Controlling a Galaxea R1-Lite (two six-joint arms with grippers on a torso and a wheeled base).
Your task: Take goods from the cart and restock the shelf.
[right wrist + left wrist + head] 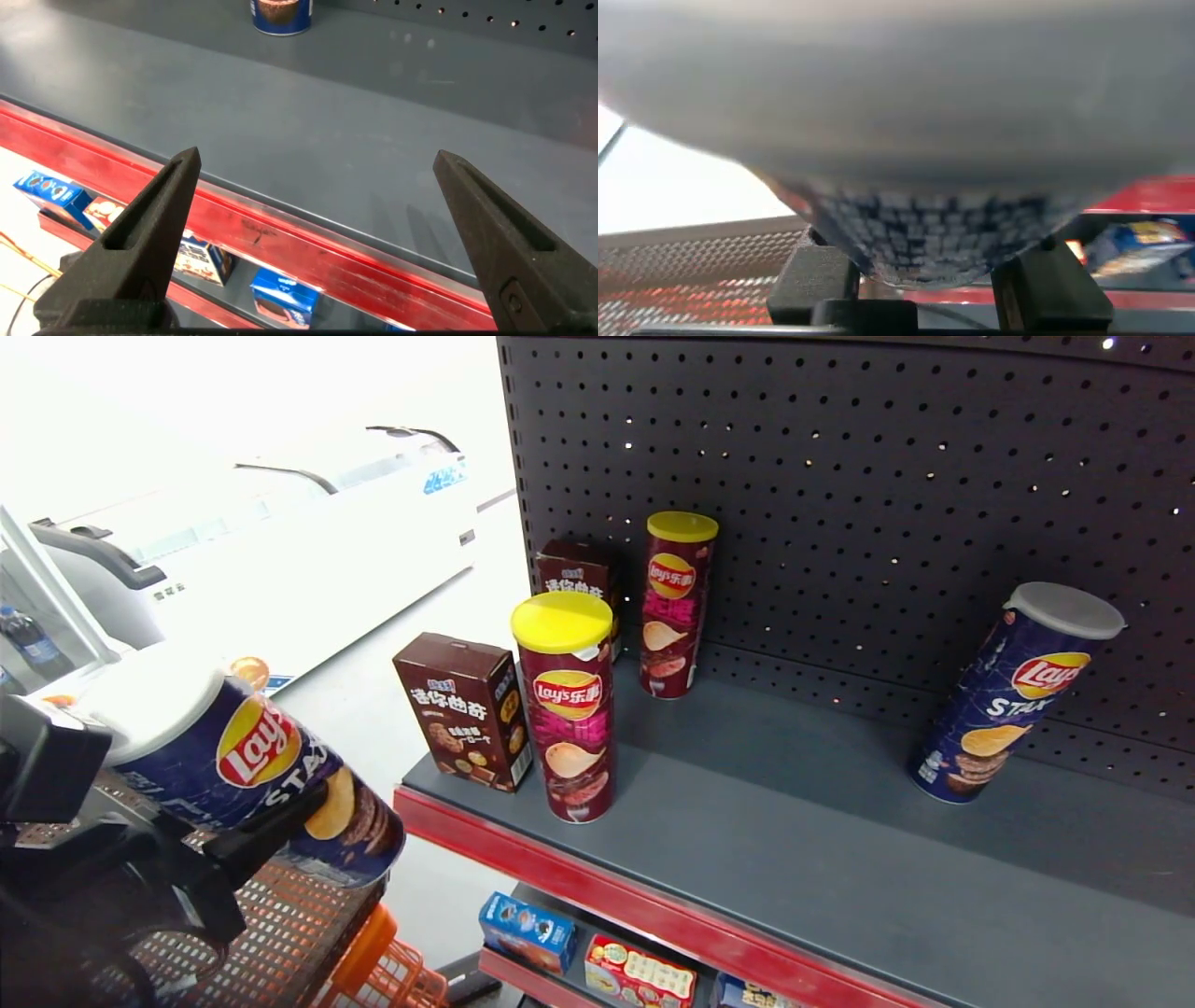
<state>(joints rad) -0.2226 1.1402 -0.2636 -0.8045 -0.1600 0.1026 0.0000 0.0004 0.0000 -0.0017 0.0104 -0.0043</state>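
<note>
Left gripper [219, 863], clenched on the blue chip can [252, 756]: its fingers [817, 280] press the can's sides near the base, and the can lies tilted with its grey lid turned away from the shelf. You hold it above the orange mesh cart [280, 924], just beside the shelf's red front lip [560, 868]. It is lifted clear of the basket but not yet over the deck, so the carry across appears to be the step in hand.

Right gripper [322, 243], released: its jaws stand wide apart with nothing between them, above the front edge of the grey shelf deck [794, 831], presumably kept out of the left arm's path.

On the deck, a matching blue can [1008, 700] stands at the back by the pegboard [840, 476]. Two maroon cans [565, 709] and two brown boxes [464, 709] occupy the end nearest the cart. The bare stretch between these groups probably suits the held can, set beside its match.
</note>
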